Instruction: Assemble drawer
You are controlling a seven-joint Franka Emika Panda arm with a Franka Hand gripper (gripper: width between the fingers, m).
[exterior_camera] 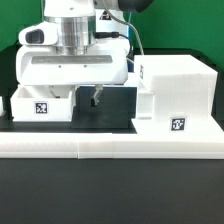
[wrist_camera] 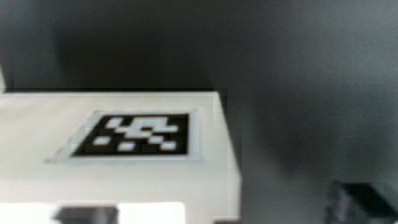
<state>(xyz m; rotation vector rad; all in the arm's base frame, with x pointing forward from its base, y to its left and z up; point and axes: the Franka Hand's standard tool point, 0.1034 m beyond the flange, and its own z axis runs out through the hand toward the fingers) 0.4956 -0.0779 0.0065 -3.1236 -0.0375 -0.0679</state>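
A white drawer part (exterior_camera: 42, 106) with a black-and-white tag lies at the exterior view's left. A larger white drawer box (exterior_camera: 178, 92) with a tag on its front stands at the exterior view's right. My gripper (exterior_camera: 97, 97) hangs low over the left part's right end, one finger on each side of its right wall. In the wrist view the tagged part (wrist_camera: 143, 135) fills the picture's lighter half, and its near edge lies between my fingertips. My gripper (wrist_camera: 222, 207) is open, its fingers wide apart and holding nothing.
A low white wall (exterior_camera: 110, 146) runs along the front of the black work surface (exterior_camera: 112, 108). The arm's white body (exterior_camera: 75, 60) hides the area behind the left part.
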